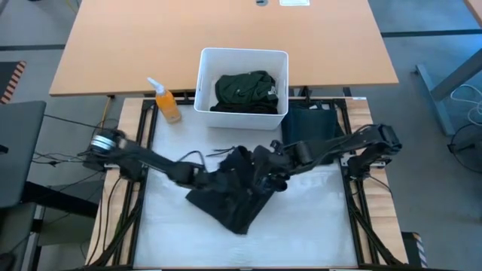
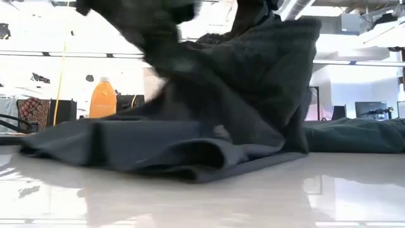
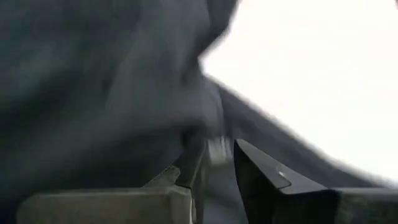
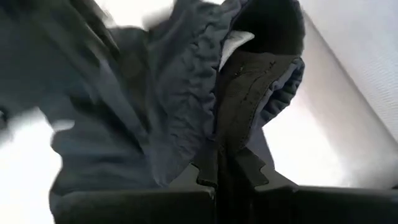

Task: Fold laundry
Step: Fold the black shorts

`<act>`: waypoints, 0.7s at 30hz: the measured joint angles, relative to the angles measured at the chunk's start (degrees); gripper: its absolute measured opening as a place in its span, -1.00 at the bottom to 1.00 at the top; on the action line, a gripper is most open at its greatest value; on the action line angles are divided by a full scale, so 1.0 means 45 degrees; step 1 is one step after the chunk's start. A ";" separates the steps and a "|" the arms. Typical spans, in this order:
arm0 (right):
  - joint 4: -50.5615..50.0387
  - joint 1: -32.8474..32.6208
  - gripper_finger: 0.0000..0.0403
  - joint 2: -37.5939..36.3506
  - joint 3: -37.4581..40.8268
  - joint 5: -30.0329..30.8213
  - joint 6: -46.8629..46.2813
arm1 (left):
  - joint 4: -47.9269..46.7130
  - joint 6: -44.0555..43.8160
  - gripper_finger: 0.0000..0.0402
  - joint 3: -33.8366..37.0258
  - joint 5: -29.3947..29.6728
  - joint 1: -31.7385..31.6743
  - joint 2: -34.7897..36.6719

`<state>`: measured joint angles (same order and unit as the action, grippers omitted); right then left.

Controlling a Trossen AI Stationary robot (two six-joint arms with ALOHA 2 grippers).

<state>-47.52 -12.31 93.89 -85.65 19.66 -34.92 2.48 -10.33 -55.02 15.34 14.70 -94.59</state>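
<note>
Right gripper (image 4: 225, 174) is seen pressed together on a fold of the dark garment (image 1: 237, 192), the cloth pinched between its fingers and lifted off the table (image 1: 316, 226). Left gripper (image 3: 214, 165) is buried against the same garment from the other side — whether its fingers have cloth between them cannot be told.

The garment lies at mid-table, partly heaped, one portion drawn up between the two arms and the rest spread flat in a rough wedge toward the near edge. It is judged soft, light and limp: it drapes in loose folds, sags from the held point and will not keep a shape unaided. Slipping on the glossy surface is to be expected. Hold is best taken at a hem or seamed edge — not in the loose middle, where only a bunch would be gathered.

Colour is dark navy to black, matt, creased. A green garment (image 1: 245, 90) is noted in the bin (image 1: 203, 75); another dark piece (image 1: 309, 124) lies just beside it.
</note>
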 joint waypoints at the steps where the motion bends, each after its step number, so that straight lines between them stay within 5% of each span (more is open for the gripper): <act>1: -0.0007 0.0008 -0.84 0.0063 0.0000 -0.0013 0.0000 | -0.1374 -0.0132 -0.67 0.0083 0.0092 0.0233 0.0577; 5: 0.0120 0.0025 -0.84 -0.0009 0.0000 0.0054 0.0046 | -0.3964 -0.1294 -0.73 0.1375 0.2039 0.1526 0.3361; 11: 0.0505 0.0023 -0.84 -0.0315 0.0000 0.0252 0.0623 | -0.3033 -0.3781 -0.78 0.5020 0.2797 0.2935 0.7347; 16: 0.0580 0.0074 -0.84 -0.0046 -0.0530 0.0194 0.0958 | 0.3254 -0.4116 -0.78 0.8630 0.2707 0.3108 0.8582; 21: 0.0276 0.0105 -0.84 0.0251 -0.1476 0.0190 0.1108 | 0.9113 -0.3249 -0.78 1.0161 0.2322 0.2411 0.6749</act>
<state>-46.28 -11.84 95.02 -92.29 20.52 -29.93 43.49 -24.95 -9.29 25.79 25.55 -64.23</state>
